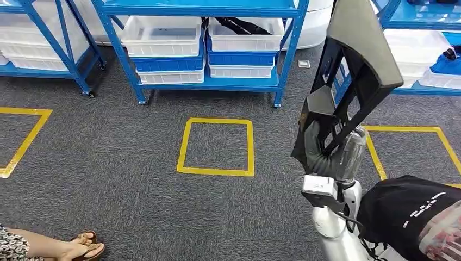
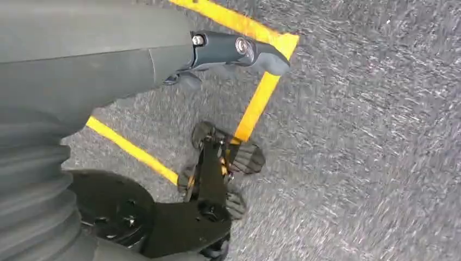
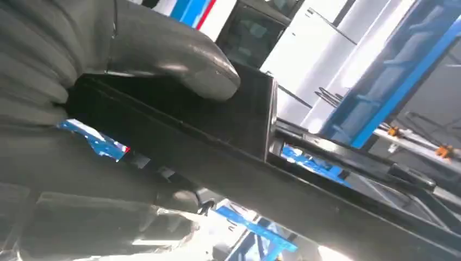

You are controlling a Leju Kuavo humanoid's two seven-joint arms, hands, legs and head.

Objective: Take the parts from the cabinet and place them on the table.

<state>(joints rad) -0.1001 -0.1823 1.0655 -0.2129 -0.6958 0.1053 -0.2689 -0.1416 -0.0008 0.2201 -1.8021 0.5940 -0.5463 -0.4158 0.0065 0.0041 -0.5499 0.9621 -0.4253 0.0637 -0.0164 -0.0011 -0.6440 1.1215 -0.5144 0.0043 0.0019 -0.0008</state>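
A large black plastic part (image 1: pixel 356 60), a flat panel on an open frame, stands tilted upright at the right of the head view. My right hand (image 1: pixel 322 149) grips it at its lower end. In the right wrist view the grey thumb (image 3: pixel 168 57) presses on the black part (image 3: pixel 244 122), with the fingers under it. The blue cabinet rack (image 1: pixel 209 84) with white and blue bins (image 1: pixel 163 35) stands ahead across the carpet. My left hand (image 2: pixel 163 60) hangs over the floor, one dark finger (image 2: pixel 239 51) stretched out, holding nothing.
Yellow tape squares (image 1: pixel 217 147) mark the grey carpet, with more at the left and right. More blue racks stand at the far left and far right (image 1: pixel 429 65). A person's sandalled foot (image 1: pixel 81 247) is at the lower left. A person in a black printed T-shirt is at the lower right.
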